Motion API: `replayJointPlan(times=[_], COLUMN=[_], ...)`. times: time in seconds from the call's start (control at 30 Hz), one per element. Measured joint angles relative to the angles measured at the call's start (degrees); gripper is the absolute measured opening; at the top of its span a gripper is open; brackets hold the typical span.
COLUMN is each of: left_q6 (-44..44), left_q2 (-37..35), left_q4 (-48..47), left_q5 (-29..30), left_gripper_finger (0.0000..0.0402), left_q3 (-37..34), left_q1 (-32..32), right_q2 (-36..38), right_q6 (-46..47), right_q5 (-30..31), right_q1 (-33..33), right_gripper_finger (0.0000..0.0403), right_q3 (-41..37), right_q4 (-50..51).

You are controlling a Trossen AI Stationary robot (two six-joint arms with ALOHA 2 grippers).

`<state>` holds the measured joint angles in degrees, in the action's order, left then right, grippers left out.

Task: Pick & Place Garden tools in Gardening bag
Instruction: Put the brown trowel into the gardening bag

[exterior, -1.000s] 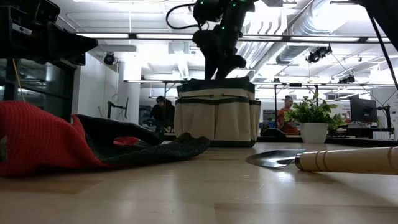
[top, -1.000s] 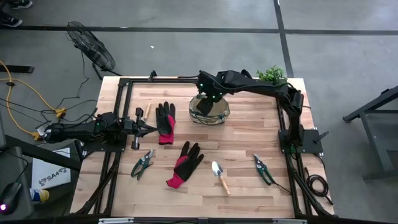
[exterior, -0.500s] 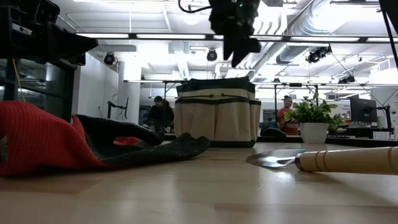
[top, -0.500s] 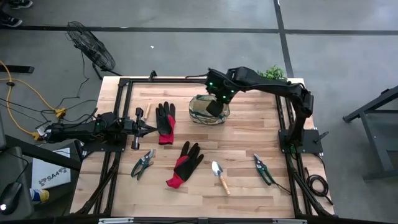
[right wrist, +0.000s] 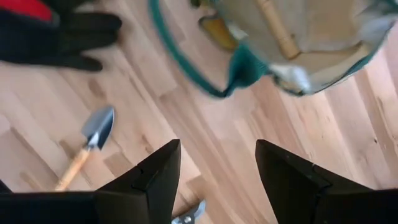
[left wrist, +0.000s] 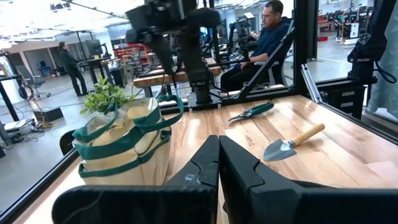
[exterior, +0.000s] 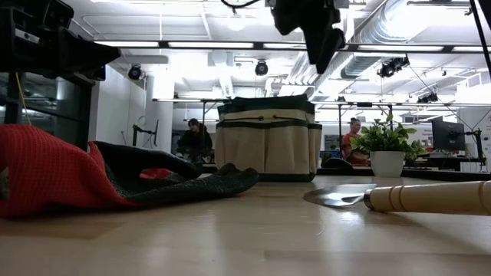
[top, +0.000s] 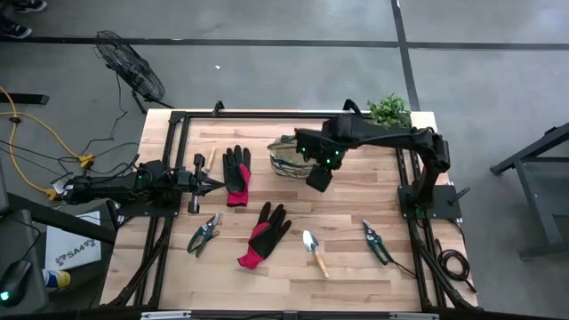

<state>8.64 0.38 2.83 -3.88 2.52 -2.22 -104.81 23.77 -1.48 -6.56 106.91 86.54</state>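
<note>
While my left gripper sits closed at the table's left edge, I see the right gripper empty, jaws apart, beside the gardening bag; a trowel lies near the front.

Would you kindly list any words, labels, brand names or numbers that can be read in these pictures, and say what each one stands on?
White sheet on the floor left of the table: dark printed lettering, too small to read.
Gardening bag: no label or print shows.
Trowel, pruners and gloves: no marking can be made out.
Nothing else carries legible text.
</note>
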Motion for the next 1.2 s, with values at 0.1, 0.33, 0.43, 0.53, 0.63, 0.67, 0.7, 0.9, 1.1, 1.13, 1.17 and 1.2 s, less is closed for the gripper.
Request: replayJointPlan(times=[0.1,0.33,0.43,0.53,0.63,0.67,0.7,0.9,1.1,1.13,1.17,1.2], left_q6=[0.0,0.0,0.0,0.0,0.0,0.0,0.0,0.0,0.0,0.0,0.0,0.0], left_q2=[0.01,0.0,0.02,0.02,0.01,0.0,0.02,0.02,0.0,0.0,0.01,0.02], left_q4=[0.0,0.0,0.0,0.0,0.0,0.0,0.0,0.0,0.0,0.0,0.0,0.0], left_q5=[0.02,0.02,0.02,0.02,0.01,0.02,0.02,0.02,0.02,0.0,0.01,0.02], left_gripper_finger=[0.0001,0.0001,0.0001,0.0001,0.0001,0.0001,0.0001,0.0001,0.0001,0.0001,0.0001,0.0001], left_q3=[0.0,0.0,0.0,0.0,0.0,0.0,0.0,0.0,0.0,0.0,0.0,0.0], left_q1=[0.0,0.0,0.0,0.0,-0.01,-0.01,0.0,0.0,-0.02,-0.02,-0.02,0.0], right_q2=[0.0,0.0,0.0,-0.01,0.0,0.0,0.0,-0.02,-0.2,-0.37,-0.44,-0.56], right_q6=[0.29,6.34,9.79,13.48,17.49,18.82,20.02,27.19,34.01,34.98,35.86,36.63], right_q5=[0.02,2.41,3.06,4.66,7.19,7.36,7.37,7.52,7.56,7.54,7.54,7.54], right_q1=[2.25,7.01,9.37,11.9,14.43,15.22,16.01,20.25,23.72,24.19,24.78,25.27], right_gripper_finger=[0.0201,0.0201,0.0201,0.0201,0.0201,0.0201,0.0201,0.0201,0.0201,0.0201,0.0201,0.0201], right_q3=[0.0,0.0,0.0,0.0,0.0,0.0,0.0,-0.02,-0.04,-0.04,-0.05,-0.07], right_q4=[0.16,0.05,0.09,0.08,0.09,0.09,0.09,0.09,0.03,0.04,0.04,-0.12])
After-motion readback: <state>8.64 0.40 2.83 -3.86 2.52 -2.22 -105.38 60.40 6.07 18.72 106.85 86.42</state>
